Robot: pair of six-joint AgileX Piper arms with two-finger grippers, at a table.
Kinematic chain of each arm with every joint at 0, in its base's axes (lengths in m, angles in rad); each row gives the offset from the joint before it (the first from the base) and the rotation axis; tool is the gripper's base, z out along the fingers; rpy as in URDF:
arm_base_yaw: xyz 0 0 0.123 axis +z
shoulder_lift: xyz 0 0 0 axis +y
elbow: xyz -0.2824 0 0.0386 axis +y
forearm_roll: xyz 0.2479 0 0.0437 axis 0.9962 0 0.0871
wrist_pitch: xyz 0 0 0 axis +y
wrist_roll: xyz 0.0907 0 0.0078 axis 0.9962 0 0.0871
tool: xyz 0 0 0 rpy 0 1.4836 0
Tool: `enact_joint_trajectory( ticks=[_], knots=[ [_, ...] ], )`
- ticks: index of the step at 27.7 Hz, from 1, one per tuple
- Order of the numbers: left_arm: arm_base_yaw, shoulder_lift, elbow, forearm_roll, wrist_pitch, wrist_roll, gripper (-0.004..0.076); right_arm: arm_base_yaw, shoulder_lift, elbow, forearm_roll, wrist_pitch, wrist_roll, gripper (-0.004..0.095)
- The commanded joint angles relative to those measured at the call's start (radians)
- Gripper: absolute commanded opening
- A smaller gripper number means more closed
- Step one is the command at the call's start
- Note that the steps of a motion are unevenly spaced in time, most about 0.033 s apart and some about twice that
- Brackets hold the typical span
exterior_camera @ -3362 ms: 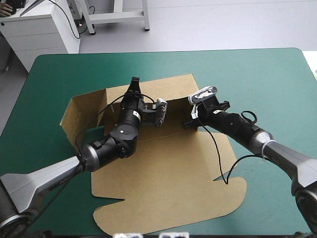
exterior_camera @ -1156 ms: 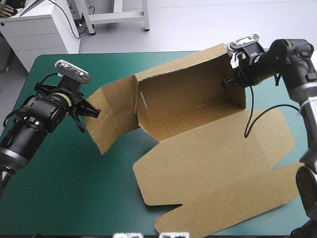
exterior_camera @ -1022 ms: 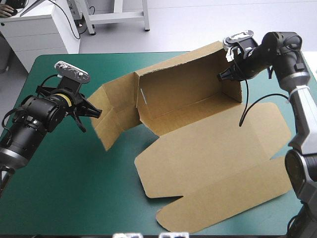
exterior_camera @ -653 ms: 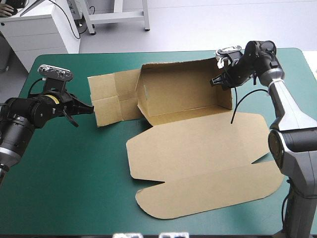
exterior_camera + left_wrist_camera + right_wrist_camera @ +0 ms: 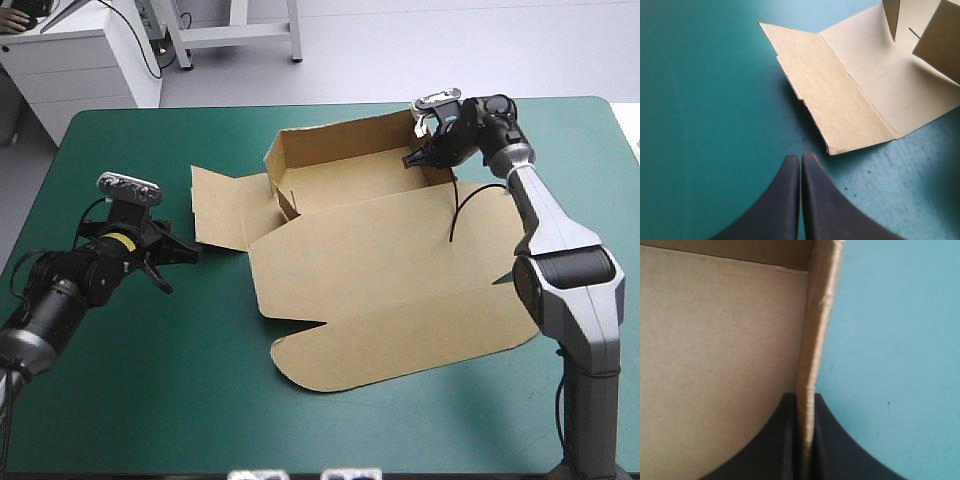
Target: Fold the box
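- Lying on the teal-green cover (image 5: pixel 150 400), toward the table's far right, the brown box (image 5: pixel 390 270) has its far and left walls upright, and its lid panel is flat on the near side.
- The right gripper (image 5: pixel 414 160) has its black fingers all but closed, pinching the box's right end wall (image 5: pixel 815 330) at the far right corner.
- The left gripper (image 5: pixel 188 252) has its fingers pressed together in a point, holding nothing. It sits just beside the flat left flap (image 5: pixel 840 105), apart from it.

left arm (image 5: pixel 70 285): black (yellow band) | right arm (image 5: pixel 562 268): grey shell | fingers (image 5: pixel 826 210): black fins
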Motion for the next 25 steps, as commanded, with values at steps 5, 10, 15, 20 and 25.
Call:
enact_joint_trajectory(
  ticks=[5,10,15,20,25],
  knots=[
    [-0.001,-0.211,0.079,0.014,-0.124,-0.004,-0.0008,0.01,-0.106,0.143,-0.016,0.245,0.015,-0.0013],
    [-0.001,-0.275,0.094,0.014,-0.124,-0.004,-0.0008,0.01,-0.182,0.267,-0.062,0.243,0.009,-0.0014],
    [-0.001,-0.278,0.095,0.014,-0.125,-0.004,-0.0008,0.01,-0.183,0.266,0.003,0.243,0.013,0.0006],
    [-0.001,-0.278,0.095,0.014,-0.12,-0.004,-0.0008,0.01,-0.19,0.238,0.071,0.243,-0.082,0.0284],
    [-0.001,-0.278,0.095,0.014,-0.114,0.006,-0.0008,0.01,-0.206,0.142,-0.003,0.243,-0.075,0.0532]
  ],
)
